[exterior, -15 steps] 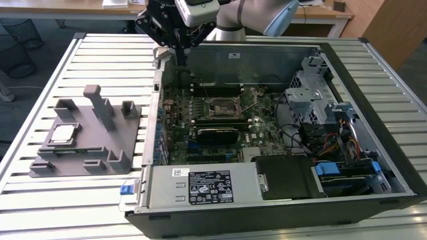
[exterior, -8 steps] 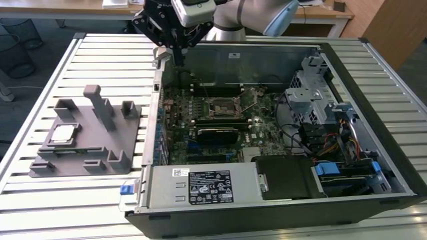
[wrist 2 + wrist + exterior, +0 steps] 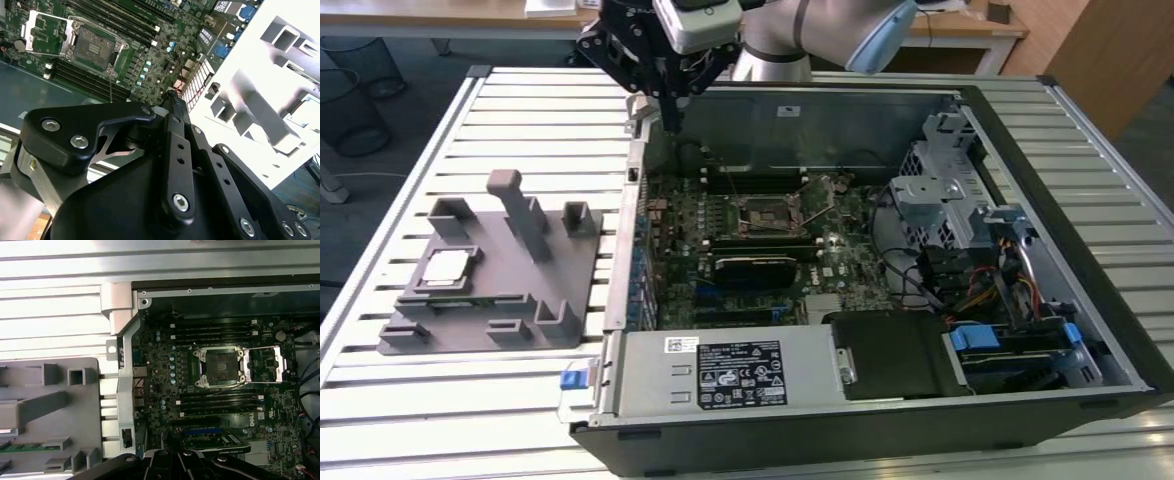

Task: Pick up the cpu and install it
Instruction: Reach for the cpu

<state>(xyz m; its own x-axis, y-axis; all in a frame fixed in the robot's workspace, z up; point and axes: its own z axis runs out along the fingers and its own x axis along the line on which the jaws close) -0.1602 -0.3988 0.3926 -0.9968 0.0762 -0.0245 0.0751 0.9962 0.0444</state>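
The cpu (image 3: 447, 268), a small silvery-white square chip, lies flat in a recess of the grey plastic fixture (image 3: 520, 300) on the exterior view's left, outside the computer case. My gripper (image 3: 671, 112) hangs above the far left corner of the open case (image 3: 881, 420), well away from the cpu, with its fingers together on nothing. In the second wrist view the gripper (image 3: 174, 100) tapers to a single closed point over the motherboard. The cpu socket (image 3: 771, 212) (image 3: 220, 365) (image 3: 95, 47) is bare, and its metal frame is swung open.
Memory slots flank the socket (image 3: 215, 402). Drive cages and cables (image 3: 974, 230) fill the case's right side, and a power supply (image 3: 727, 372) sits at its front. A green memory stick (image 3: 20, 446) rests in the fixture. The slatted metal table (image 3: 400, 180) surrounds everything.
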